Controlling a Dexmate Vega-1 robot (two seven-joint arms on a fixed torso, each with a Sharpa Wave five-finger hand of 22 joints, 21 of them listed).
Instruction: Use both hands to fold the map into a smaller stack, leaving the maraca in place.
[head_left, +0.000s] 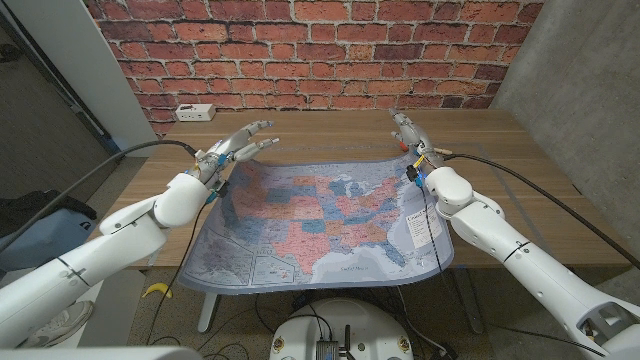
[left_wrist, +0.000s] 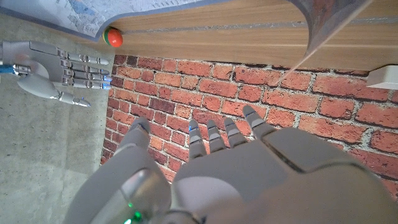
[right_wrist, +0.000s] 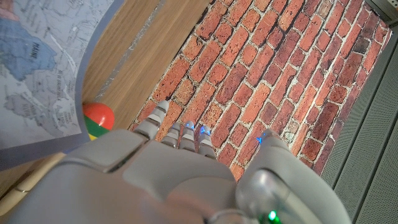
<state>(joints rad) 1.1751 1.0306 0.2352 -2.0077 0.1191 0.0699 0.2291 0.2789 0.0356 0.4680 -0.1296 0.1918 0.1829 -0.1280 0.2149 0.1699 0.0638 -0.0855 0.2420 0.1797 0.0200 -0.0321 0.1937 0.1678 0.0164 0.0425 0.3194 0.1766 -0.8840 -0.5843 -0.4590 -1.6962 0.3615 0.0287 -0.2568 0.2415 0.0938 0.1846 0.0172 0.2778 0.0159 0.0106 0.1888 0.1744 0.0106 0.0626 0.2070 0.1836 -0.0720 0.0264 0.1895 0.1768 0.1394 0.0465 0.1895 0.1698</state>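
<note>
A large printed map of the United States (head_left: 320, 215) lies spread over the wooden table (head_left: 330, 130), its near edge hanging off the front. My left hand (head_left: 240, 142) hovers over the map's far left corner with fingers spread and nothing in it. Above the far right corner my right hand (head_left: 408, 132) holds its fingers out straight, also empty; it appears again as the right hand (left_wrist: 59, 65). The maraca (right_wrist: 98, 119), a red, yellow and green ball, sits right by the map's raised far right edge (right_wrist: 43, 93). The same maraca (left_wrist: 112, 37) shows beside the curled map edge.
A white box (head_left: 195, 111) lies at the table's far left corner by the brick wall (head_left: 320, 50). Bare wood runs between the map's far edge and the wall. A grey concrete wall (head_left: 590, 90) stands to the right.
</note>
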